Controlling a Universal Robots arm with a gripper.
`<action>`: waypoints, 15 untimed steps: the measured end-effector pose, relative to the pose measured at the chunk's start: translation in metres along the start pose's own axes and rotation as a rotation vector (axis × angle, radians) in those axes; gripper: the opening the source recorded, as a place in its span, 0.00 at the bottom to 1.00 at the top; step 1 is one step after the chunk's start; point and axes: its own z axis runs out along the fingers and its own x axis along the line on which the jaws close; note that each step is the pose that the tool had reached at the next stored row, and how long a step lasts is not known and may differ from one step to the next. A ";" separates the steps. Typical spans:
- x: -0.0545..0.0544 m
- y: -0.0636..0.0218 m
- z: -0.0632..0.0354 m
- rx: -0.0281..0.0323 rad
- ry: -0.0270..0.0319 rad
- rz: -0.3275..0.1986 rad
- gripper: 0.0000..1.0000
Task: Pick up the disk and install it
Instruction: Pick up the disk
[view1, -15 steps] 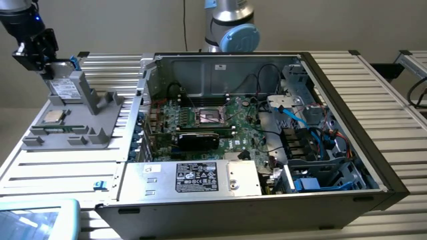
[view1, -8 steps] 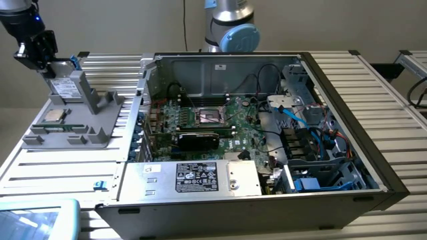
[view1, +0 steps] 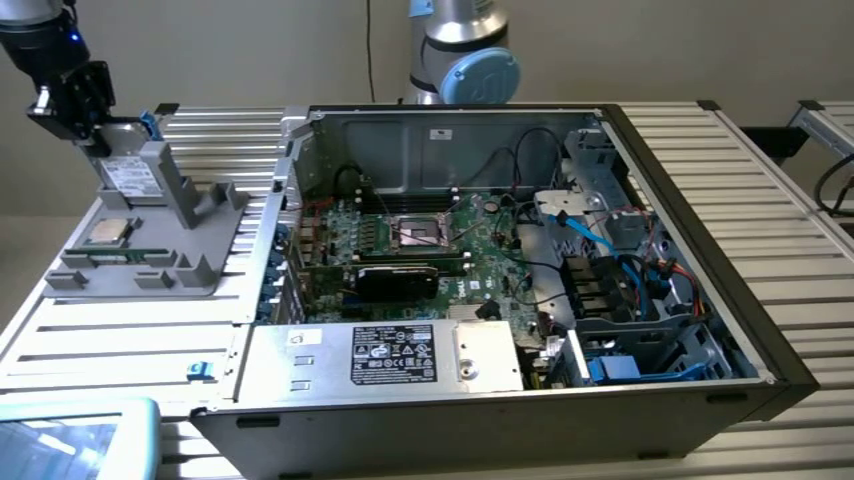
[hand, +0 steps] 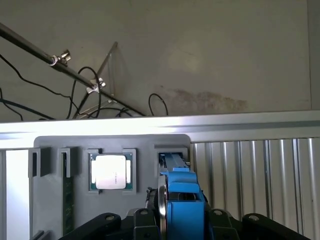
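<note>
The jaws are drawn in to a middling gap and clamped on the disk (view1: 130, 175), gripping its upper end. In the exterior view I see them at about 10 o'clock in the picture, coming down onto the disk from above. The disk stands on edge, leaning a little, in a slot of the grey holder (view1: 200, 215). I cannot tell whether its lower end has left the slot.

From the wrist view I get the disk (hand: 181, 192) edge-on, its blue rail running straight out between the black links of the jaws. The pads themselves are cut off, so I cannot see the contact points. The far end of the disk sits in the pocket of the holder (hand: 145, 165). In the next pocket lies the CPU chip (hand: 111, 171), flat and apart from the disk.

In the exterior view the chip (view1: 107, 232) lies at 6 o'clock from the disk on the same holder. The holder rests on the slatted table (view1: 107, 340). The open case (view1: 667, 130) is at 3 o'clock from it, just beside it. Inside, the cables at 3 o'clock of the board (view1: 414, 235) tangle over the drive bays, and I cannot make out the slots there.
</note>
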 end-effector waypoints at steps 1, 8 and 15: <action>0.000 0.0001 -0.0005 0.0005 0.0000 0.000 0.38; 0.000 0.0001 -0.0032 0.0054 -0.0005 0.000 0.38; 0.000 0.0003 -0.0032 0.0048 -0.0004 0.002 0.38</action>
